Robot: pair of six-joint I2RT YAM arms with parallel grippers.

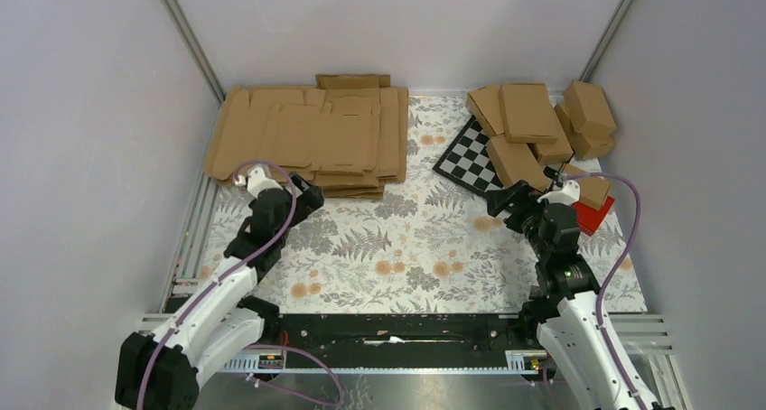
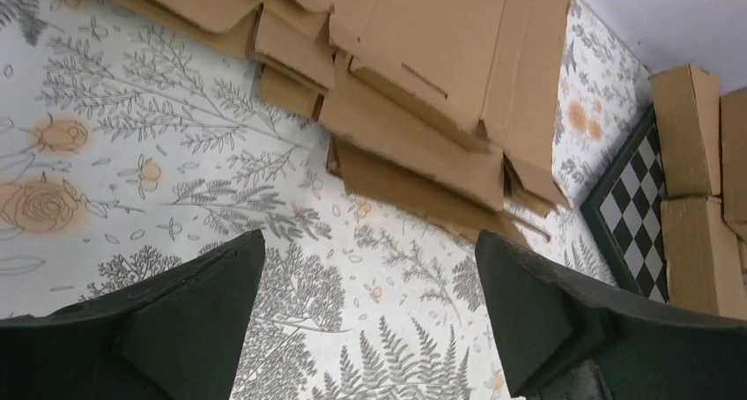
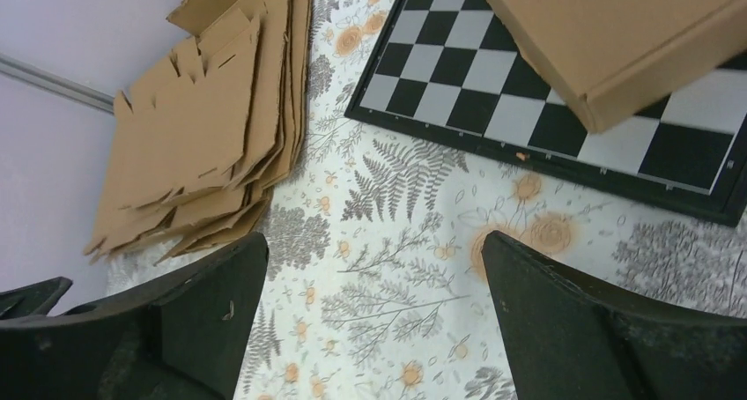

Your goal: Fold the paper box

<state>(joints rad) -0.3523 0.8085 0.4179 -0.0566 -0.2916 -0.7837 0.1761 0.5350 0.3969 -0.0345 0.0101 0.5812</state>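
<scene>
Flat brown paper box blanks (image 1: 312,135) lie in a stack at the back left of the flowered mat. My left gripper (image 1: 305,199) hovers just in front of the stack's near edge, open and empty. In the left wrist view the stack (image 2: 423,83) fills the top and the gripper (image 2: 368,241) has only mat between its dark fingers. My right gripper (image 1: 506,200) is open and empty at the right, near the chequered board's front corner. Its wrist view shows the gripper (image 3: 374,240) over bare mat, with the stack (image 3: 211,127) to the far left.
Several folded cardboard boxes (image 1: 542,121) are piled at the back right, partly on the black-and-white chequered board (image 1: 465,157). A red flat block (image 1: 594,217) lies under one box beside the right arm. Grey walls close in the back and sides.
</scene>
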